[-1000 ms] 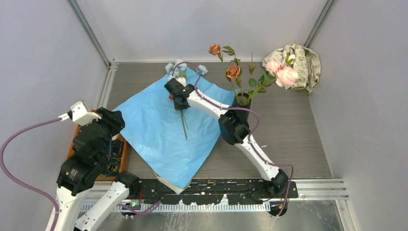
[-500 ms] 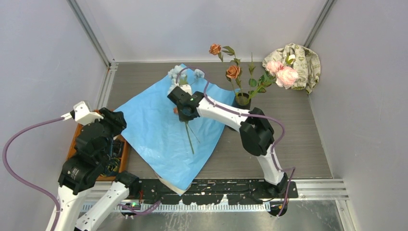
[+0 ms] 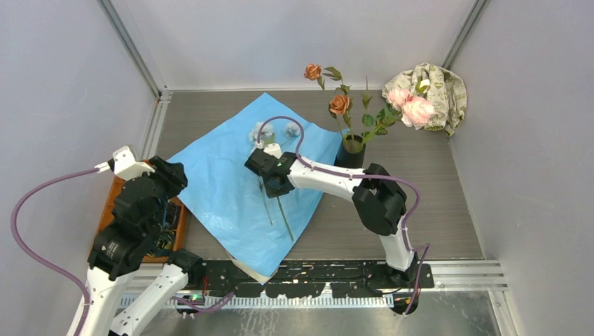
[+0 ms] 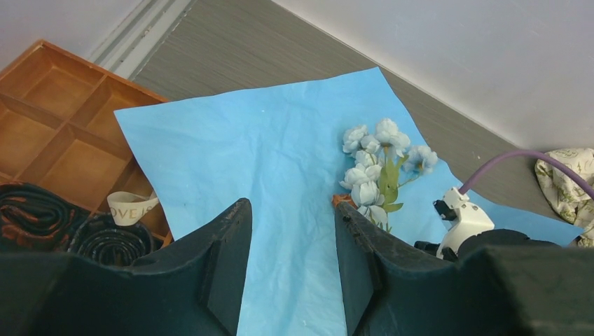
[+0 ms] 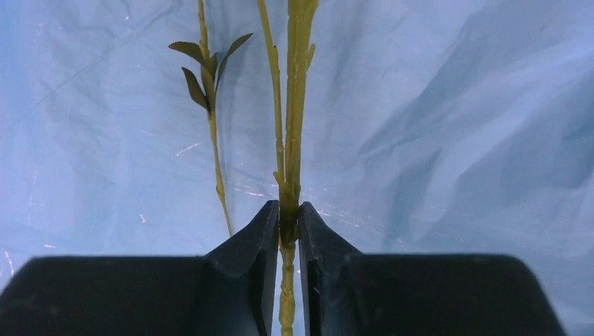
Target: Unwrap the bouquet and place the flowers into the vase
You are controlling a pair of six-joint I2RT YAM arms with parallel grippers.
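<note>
Right gripper [image 5: 288, 213] opening around the green stem [image 5: 294, 105] of the pale blue flowers [image 3: 265, 131], low over the blue paper [image 3: 217, 175]. Paper lies spread open on the table [image 3: 427, 203]. A thinner leafy stem [image 5: 210, 126] runs beside the thicker one, outside the fingers. Black vase [image 3: 350, 155] upright just off the paper's right corner, holding orange-brown roses [image 3: 340, 104] and pink roses [image 3: 413, 106]. Left gripper [image 4: 291, 210] released, holding nothing, raised at the left by the wooden tray [image 4: 52, 98]. Patterned cloth [image 3: 438, 87] bunched in the back right corner.
</note>
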